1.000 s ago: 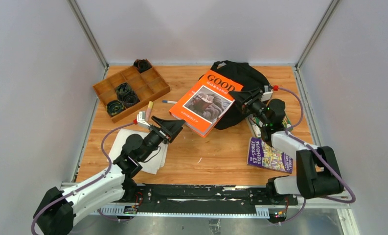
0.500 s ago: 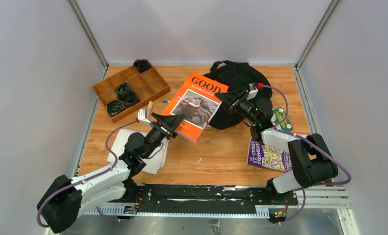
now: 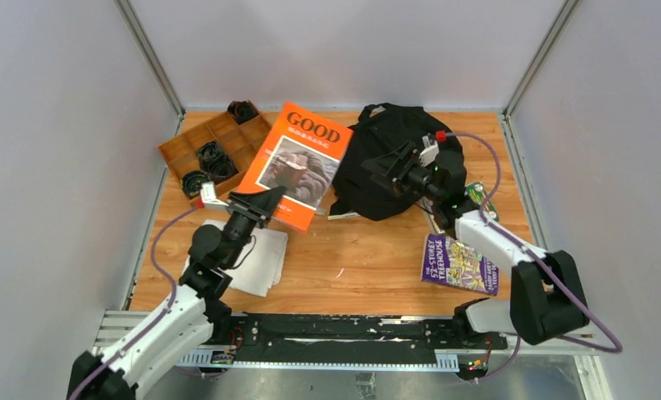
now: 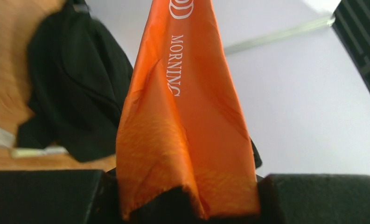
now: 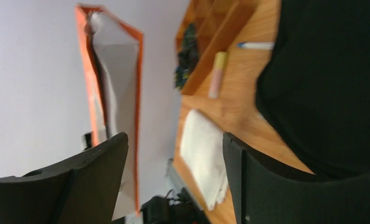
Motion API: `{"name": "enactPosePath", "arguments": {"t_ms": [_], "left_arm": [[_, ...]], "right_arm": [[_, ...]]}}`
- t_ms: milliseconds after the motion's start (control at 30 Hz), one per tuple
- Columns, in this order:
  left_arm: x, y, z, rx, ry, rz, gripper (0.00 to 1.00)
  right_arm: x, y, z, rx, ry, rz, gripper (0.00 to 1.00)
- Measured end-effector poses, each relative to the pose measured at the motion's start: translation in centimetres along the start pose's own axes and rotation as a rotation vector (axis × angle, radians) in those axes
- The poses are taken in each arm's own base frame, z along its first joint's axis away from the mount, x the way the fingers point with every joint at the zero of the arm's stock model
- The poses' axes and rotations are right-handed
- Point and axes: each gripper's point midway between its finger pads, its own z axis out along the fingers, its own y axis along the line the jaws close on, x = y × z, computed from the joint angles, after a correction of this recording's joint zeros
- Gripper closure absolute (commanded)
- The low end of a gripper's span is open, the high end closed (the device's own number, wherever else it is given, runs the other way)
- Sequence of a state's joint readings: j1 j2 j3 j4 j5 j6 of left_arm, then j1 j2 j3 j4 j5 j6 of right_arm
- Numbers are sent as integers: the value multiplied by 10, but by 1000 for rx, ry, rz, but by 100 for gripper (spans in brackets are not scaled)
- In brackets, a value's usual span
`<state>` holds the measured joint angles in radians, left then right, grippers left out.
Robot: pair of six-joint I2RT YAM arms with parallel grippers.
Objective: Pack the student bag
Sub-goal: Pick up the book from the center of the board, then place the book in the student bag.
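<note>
My left fingers (image 3: 264, 200) pinch the lower corner of the orange book (image 3: 297, 162) and hold it clear of the bench (image 3: 360, 258), tilted up on the near left side of the student bag (image 3: 393, 129). In my left wrist view the cover is creased between the two pads, so the grip is on a thin edge only. My right fingers (image 3: 391, 167) are spread wide with nothing between them, hanging just over the near side of the bag. The bag lies slumped at the far right of the bench, and I cannot tell whether its mouth is open.

I judge the packing barely begun: I see nothing inside the bag. The orange book is lifted but not yet in. The purple book (image 3: 458, 265) lies flat at the near right, well apart from the bag's top. The white cloth (image 3: 256, 258) and the wooden tray (image 3: 170, 152) sit on the left.
</note>
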<state>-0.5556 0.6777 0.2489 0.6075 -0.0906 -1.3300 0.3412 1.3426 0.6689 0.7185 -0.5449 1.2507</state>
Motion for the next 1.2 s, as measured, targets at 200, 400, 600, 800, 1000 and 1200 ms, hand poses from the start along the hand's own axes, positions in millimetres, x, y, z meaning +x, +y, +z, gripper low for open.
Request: {"name": "enactPosePath", "arguments": {"t_ms": [200,400,600,800,1000,1200], "left_arm": [[-64,-16,-16,-79,-167,174,78],[-75,-11,-12,-273,-73,356,85],[-69,29,-26,-461,67,392,80],[-62,36,-34,-481,123,367,79],[-54,32,-31,-437,153,331,76],[-47,32,-24,-416,193,300,78]], "right_arm": [[-55,24,-10,314,-20,-455,24],[-49,12,3,474,238,-844,26],[16,-75,10,601,680,-974,28],[12,-86,24,637,734,-1036,52],[-8,-86,28,708,669,-1082,50],[-4,-88,31,692,676,-1071,35]]}}
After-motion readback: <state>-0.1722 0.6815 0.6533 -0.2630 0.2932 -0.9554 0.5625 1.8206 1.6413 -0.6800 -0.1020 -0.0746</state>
